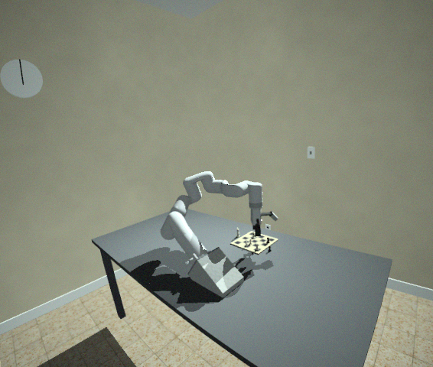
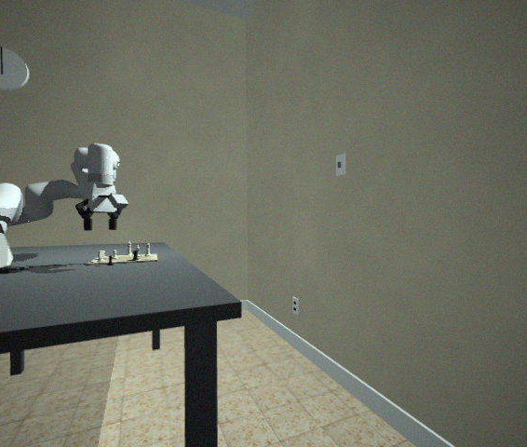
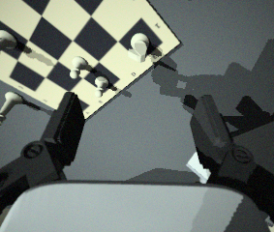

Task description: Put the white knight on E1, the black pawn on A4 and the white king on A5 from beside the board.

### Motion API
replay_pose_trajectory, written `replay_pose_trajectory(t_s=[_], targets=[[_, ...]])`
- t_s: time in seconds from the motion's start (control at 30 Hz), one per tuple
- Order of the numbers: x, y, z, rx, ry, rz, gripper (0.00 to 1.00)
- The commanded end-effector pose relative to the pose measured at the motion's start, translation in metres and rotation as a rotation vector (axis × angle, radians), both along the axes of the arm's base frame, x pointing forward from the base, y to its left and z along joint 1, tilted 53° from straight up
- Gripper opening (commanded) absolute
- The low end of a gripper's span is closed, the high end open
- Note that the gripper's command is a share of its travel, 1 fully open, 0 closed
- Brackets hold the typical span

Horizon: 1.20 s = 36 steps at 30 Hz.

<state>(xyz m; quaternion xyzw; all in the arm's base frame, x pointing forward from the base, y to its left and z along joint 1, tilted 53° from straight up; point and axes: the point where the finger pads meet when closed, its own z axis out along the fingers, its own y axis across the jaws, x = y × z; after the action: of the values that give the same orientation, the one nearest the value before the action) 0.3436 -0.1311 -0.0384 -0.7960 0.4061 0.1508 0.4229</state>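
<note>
White knight point(image 3: 138, 46) stands upright on a dark square at the corner of the chessboard point(image 3: 108, 15), just inside its lettered edge. Above the board's corner hangs the tool point(image 3: 138, 130), spread wide with nothing between its dark fingers. Off the board's edge, a white piece point(image 3: 7, 107) stands on the dark surface point(image 3: 141, 126).

You're looking at a smooth, faintly glossy dark table point(image 1: 319, 284), a matt cream-and-dark board point(image 3: 108, 19) at the wrist view's upper left, smooth pale plastic-looking pieces point(image 3: 137, 44), matt black fingers, a satin white arm point(image 1: 230, 188) and mottled stone-like floor tiles point(image 2: 263, 404).
</note>
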Motion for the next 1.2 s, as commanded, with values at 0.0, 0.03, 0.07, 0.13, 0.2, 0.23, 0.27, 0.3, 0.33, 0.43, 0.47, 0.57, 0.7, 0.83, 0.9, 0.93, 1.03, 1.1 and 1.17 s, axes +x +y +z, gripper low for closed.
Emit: replay_pose_trajectory(t_s=[0.0, 0.03, 0.07, 0.13, 0.2, 0.23, 0.27, 0.3, 0.33, 0.43, 0.47, 0.57, 0.7, 0.83, 0.9, 0.93, 1.03, 1.1, 1.17], targets=[[0.0, -0.002, 0.001, -0.004, -0.002, -0.003, 1.0], [0.0, -0.002, 0.001, -0.004, -0.002, -0.003, 1.0], [0.0, -0.002, 0.001, -0.004, -0.002, -0.003, 1.0], [0.0, -0.002, 0.001, -0.004, -0.002, -0.003, 1.0], [0.0, -0.002, 0.001, -0.004, -0.002, -0.003, 1.0], [0.0, -0.002, 0.001, -0.004, -0.004, -0.001, 1.0], [0.0, -0.002, 0.001, -0.004, -0.01, 0.004, 1.0], [0.001, -0.003, 0.0, -0.005, -0.021, 0.012, 1.0], [0.001, -0.003, 0.0, -0.007, -0.038, 0.025, 1.0], [0.003, -0.003, -0.002, -0.012, -0.092, 0.067, 1.0], [0.003, -0.003, -0.002, -0.012, -0.092, 0.067, 1.0], [0.006, -0.006, -0.005, -0.026, -0.225, 0.17, 1.0], [0.013, -0.01, -0.014, -0.051, -0.438, 0.331, 1.0], [0.02, -0.017, -0.027, -0.077, -0.621, 0.472, 1.0], [0.023, -0.02, -0.034, -0.092, -0.713, 0.542, 1.0], [0.024, -0.021, -0.038, -0.099, -0.758, 0.577, 1.0], [0.025, -0.023, -0.041, -0.106, -0.804, 0.612, 1.0], [0.028, -0.026, -0.048, -0.13, -0.967, 0.736, 1.0], [0.029, -0.028, -0.053, -0.139, -1.028, 0.784, 1.0]])
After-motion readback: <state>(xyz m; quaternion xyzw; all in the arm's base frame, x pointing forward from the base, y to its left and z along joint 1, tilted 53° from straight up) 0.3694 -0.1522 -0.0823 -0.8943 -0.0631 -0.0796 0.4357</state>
